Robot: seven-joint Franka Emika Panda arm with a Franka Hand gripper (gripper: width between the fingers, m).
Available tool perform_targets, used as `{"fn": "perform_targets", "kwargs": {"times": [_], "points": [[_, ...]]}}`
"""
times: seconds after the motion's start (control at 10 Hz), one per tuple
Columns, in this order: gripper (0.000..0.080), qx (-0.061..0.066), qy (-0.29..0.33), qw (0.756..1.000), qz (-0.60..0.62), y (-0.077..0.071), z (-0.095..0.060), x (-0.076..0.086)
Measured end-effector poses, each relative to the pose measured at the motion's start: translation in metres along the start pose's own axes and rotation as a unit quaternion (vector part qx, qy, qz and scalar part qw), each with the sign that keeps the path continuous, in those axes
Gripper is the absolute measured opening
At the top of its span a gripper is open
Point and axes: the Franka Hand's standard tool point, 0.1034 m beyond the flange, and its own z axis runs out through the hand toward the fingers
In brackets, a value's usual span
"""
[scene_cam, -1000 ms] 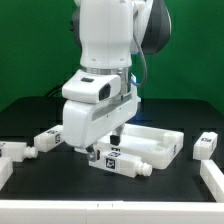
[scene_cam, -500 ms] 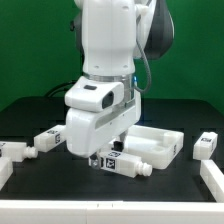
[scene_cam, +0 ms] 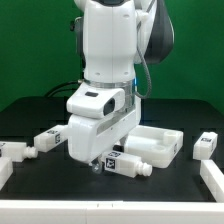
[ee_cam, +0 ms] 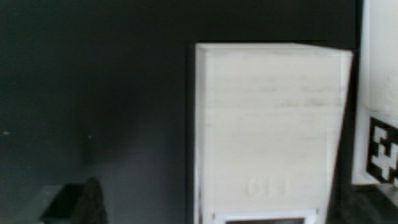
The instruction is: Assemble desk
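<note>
Gripper [scene_cam: 104, 158] sits low over the black table [scene_cam: 60, 200], jaws released, holding nothing. In the wrist view the left finger [ee_cam: 71, 203] stands clear of the target leg [ee_cam: 267, 130], with a dark gap between them. Other finger shows at the bottom right.

Changed over the last second: hand has dropped steadily and closed in on that leg. Fingers that showed plainly from outside still show below the hand body. Reads as approach nearly done, grasp not yet made, and nothing looks assembled so far.

In the exterior view the target leg [scene_cam: 132, 166] lies flat on the table just in front of the tabletop [scene_cam: 168, 152]. Tabletop lies flat, rim up, toward the exterior view's right of the hand, partly hidden by the arm, with no leg on it that I can see.

Around:
- left leg [scene_cam: 50, 138] lies near the hand on the exterior view's left
- far-left leg [scene_cam: 12, 150] lies further out
- right leg [scene_cam: 207, 145] lies well apart, beyond the tabletop
- white pieces are cut off at the bottom corners, can't tell what
- tag [ee_cam: 381, 150] sits at the wrist frame's edge, can't tell which part carries it

In the way: tabletop wall is close behind the target leg, so probably tight for the far finger. Fingers likely need to straddle the leg squarely before closing, or it may skid.
</note>
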Motion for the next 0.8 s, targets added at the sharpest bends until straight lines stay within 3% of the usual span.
{"fn": "perform_targets", "kwargs": {"times": [0.1,0.2,0.4,0.5,0.8], "points": [[0.0525,0.000,0.000,1.000,0.000,0.000,0.000,0.000],[0.0525,0.000,0.000,1.000,0.000,0.000,0.000,0.000],[0.0281,0.003,-0.003,1.000,-0.008,0.001,-0.002,-0.002],[0.0282,0.008,-0.011,0.999,-0.034,0.010,-0.015,-0.009],[0.0282,-0.001,-0.012,0.999,-0.045,0.029,-0.053,-0.032]]}}
